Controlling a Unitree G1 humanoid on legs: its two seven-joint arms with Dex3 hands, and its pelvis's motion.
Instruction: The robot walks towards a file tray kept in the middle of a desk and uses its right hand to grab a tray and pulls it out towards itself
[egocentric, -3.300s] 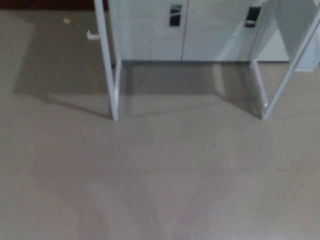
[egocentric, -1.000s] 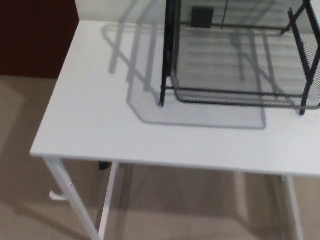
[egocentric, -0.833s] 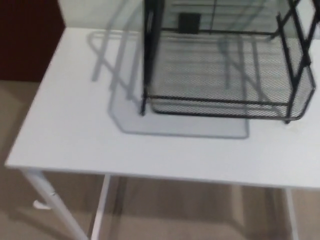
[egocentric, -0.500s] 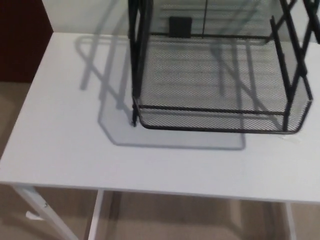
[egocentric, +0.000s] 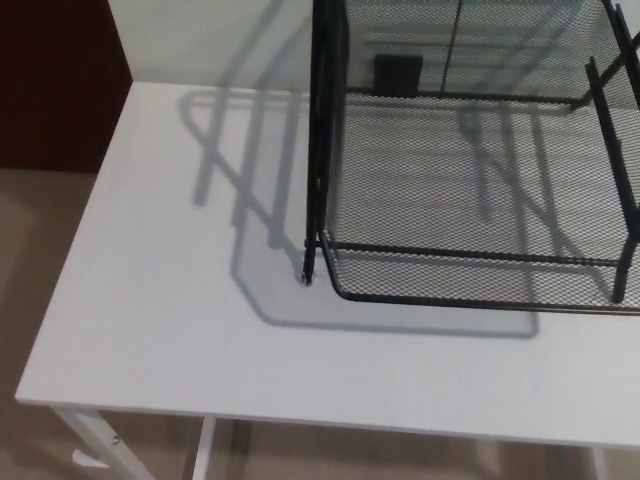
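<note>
Black wire-mesh file tray (egocentric: 470, 200) with an upright frame post at its left front corner, standing on white bench (egocentric: 160, 320) toward right and back, lowest tray's curved front rim facing near edge; neither robot hand in view.

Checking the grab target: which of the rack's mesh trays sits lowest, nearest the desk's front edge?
The bottom mesh tray, resting just above the white desk; its front rim is cut off by the picture's right edge, while the tray above is cut off by the picture's top.
</note>
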